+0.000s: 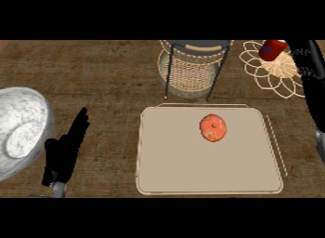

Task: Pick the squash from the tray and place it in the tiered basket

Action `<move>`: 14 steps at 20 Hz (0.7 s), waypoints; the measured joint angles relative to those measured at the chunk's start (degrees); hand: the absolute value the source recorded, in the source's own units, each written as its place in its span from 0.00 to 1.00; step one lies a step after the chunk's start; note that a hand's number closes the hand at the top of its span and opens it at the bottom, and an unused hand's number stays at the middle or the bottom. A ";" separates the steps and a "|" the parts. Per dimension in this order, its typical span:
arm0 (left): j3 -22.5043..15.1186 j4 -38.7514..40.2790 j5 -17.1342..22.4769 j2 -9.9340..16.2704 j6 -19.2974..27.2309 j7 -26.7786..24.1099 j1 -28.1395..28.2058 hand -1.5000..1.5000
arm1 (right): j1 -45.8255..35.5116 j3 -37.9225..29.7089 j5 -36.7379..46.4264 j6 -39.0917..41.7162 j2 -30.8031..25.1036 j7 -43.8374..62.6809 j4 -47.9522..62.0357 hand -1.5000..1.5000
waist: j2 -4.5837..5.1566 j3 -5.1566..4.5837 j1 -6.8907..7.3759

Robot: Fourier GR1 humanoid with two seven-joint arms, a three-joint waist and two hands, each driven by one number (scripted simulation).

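The squash (213, 128) lies on the tray (192, 176), just below the tiered basket (192, 69). Left of the tray, the left hand (66, 153) rests open, fingers straight, holding nothing. The right hand's fingers cannot be made out.

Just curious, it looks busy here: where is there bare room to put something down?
Most of the tray below the squash is bare, as is the counter between the left hand and tray. The top right is crowded.
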 measured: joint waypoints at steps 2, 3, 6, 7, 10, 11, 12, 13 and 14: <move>0.98 -0.04 1.20 0.31 -1.15 -0.82 0.11 0.50 | 0.14 1.87 1.89 -1.78 2.17 0.95 -0.90 1.00 | -0.07 0.95 0.07; 1.29 -0.52 1.59 0.59 -1.70 -0.82 -0.16 0.50 | -0.05 3.62 3.41 -3.63 4.49 1.65 -0.62 1.00 | -0.07 1.28 0.27; 3.51 -1.68 3.36 2.31 -3.52 0.17 -2.89 0.50 | 0.05 9.23 8.00 -10.41 13.01 3.01 0.42 1.00 | -0.03 1.90 0.73; 3.89 -1.86 3.60 2.41 -3.51 0.16 -2.95 0.50 | 1.42 8.55 10.43 -12.30 11.63 4.94 2.92 1.00 | 0.02 1.67 -0.21; 4.93 -2.24 4.94 2.77 -4.18 0.24 -2.71 0.50 | 5.64 4.76 13.40 -23.23 15.59 9.75 7.68 0.00 | 0.13 2.03 -1.32; 5.07 -2.34 5.31 2.93 -4.64 0.20 -2.59 0.50 | 6.75 4.34 14.73 -27.23 17.89 10.45 8.77 0.00 | 0.11 2.12 -1.20; 5.11 -2.87 5.77 3.13 -5.21 0.30 -2.28 0.50 | 7.69 4.36 16.51 -31.16 20.17 10.95 9.92 0.00 | 0.04 2.19 -0.89; 5.63 -2.88 6.50 3.56 -6.00 0.38 -2.46 0.50 | 8.10 5.12 19.26 -34.75 22.12 11.82 11.20 0.00 | 0.01 2.22 -0.67; 5.73 -2.79 6.69 3.51 -6.12 0.90 -3.02 0.50 | 8.24 6.17 22.44 -37.85 23.77 12.98 12.45 0.00 | -0.02 2.25 -0.60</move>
